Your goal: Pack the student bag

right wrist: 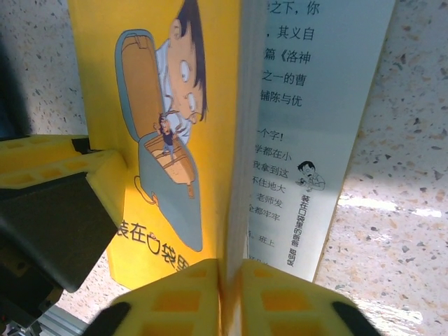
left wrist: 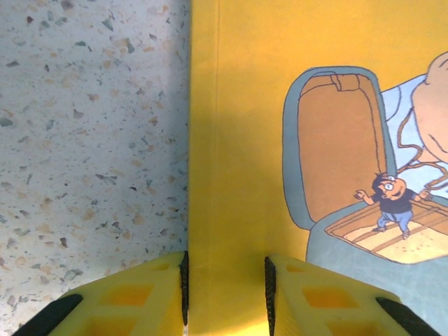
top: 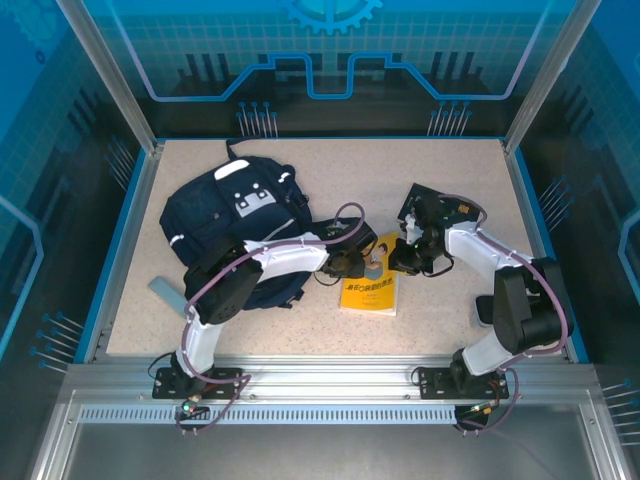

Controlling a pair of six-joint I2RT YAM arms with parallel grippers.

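Observation:
The student bag (top: 235, 225), navy blue with a white-grey patch, lies at the back left of the table. A yellow book (top: 368, 295) with a cartoon cover lies in the middle, just right of the bag. My left gripper (top: 352, 265) points down at the book's spine side. In the left wrist view its jaws (left wrist: 225, 269) stand apart over the cover (left wrist: 238, 140), one fingertip at the spine edge. My right gripper (top: 398, 258) is shut on the book's (right wrist: 220, 140) raised page edge (right wrist: 231, 269). A pale blue printed flap (right wrist: 308, 126) hangs open beside it.
A flat grey object (top: 167, 293) lies near the table's front left, beside the left arm. The speckled tabletop (top: 450, 160) is bounded by a blue rim and metal posts. The left gripper's yellow finger (right wrist: 63, 168) sits close to the book in the right wrist view.

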